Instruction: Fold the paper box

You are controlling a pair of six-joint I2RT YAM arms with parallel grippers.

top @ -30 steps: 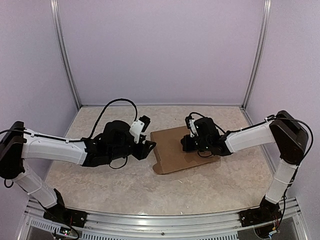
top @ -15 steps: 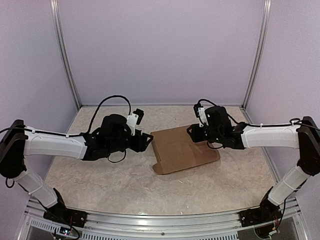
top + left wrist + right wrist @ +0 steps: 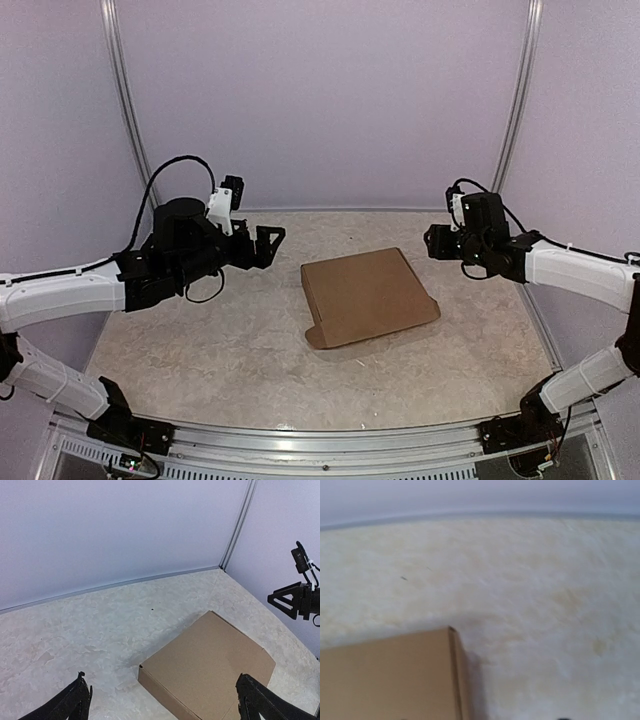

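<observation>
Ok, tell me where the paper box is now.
In the top view the paper box lies flat on the table, slightly right of centre, between the left claw and the right claw, touching neither.

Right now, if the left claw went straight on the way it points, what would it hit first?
Hard to say; the paper box lies ahead of the open left gripper, but whether it would pass above is unclear.

Softly, evenly lit; sharp from above and left wrist, blurry from right wrist, faint shadow beside box (image 3: pixel 385 680).
</observation>
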